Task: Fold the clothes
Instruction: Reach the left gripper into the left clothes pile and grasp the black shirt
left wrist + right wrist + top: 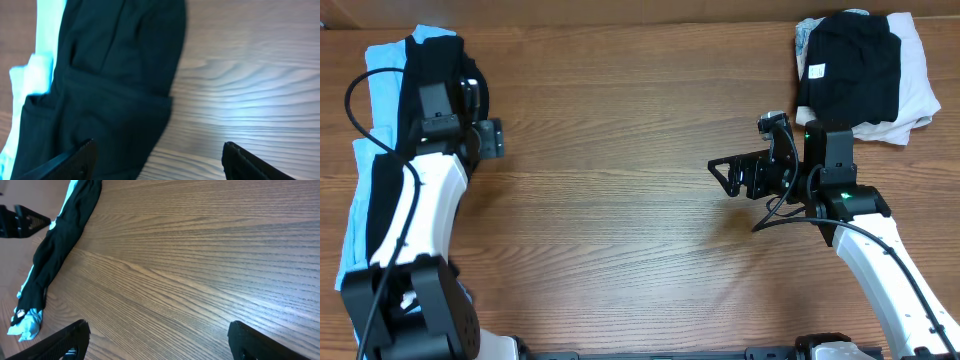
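Hovering with its jaws spread wide and nothing between them, the left hand (159, 146) straddles the edge of the black T-shirt (115, 85). One finger is over the cloth, the other over bare counter (250, 75) just beside it. The T-shirt lies in a long, rumpled strip, and the light-blue shirt (42, 35) shows from under its other edge. The right hand (159, 325), likewise open and empty, hangs over bare wood well apart from the T-shirt. Further off from the T-shirt sits a folded pile (860, 75), dark cloth on pale.

To my eye the T-shirt is light, limp stuff. It will likely sag and bunch when lifted, and drag on the wood rather than glide. A deep pinch could catch the blue layer beneath it too. I would take it at the free edge by the bare counter, pinching the black layer alone. Better still, I'd take one corner in each hand so it hangs flat.
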Robot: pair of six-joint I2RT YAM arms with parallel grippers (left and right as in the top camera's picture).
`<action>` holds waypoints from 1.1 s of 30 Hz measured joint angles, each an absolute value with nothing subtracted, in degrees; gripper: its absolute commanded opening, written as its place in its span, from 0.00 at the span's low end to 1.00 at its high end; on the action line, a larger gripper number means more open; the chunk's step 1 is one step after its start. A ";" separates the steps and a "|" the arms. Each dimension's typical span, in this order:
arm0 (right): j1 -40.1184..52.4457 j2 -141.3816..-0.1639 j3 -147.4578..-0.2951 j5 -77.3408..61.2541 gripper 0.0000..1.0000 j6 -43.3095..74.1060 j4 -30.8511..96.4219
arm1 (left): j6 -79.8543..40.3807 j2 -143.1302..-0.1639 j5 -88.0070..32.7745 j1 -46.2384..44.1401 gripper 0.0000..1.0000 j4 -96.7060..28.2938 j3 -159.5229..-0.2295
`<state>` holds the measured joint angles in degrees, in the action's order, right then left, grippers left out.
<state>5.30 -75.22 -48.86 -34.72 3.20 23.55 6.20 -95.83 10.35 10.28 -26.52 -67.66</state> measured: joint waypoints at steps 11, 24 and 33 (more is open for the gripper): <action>5.30 -75.22 -48.86 -34.39 0.89 3.25 23.64 | 6.70 -103.28 11.57 15.38 0.70 -26.87 -67.72; 5.30 -75.22 -48.86 -32.53 0.87 3.22 26.22 | 8.14 -110.76 11.88 15.46 0.33 -25.71 -67.72; 5.30 -75.22 -48.86 -31.05 0.82 3.40 26.17 | 8.99 -110.76 11.42 12.88 0.04 -25.85 -67.88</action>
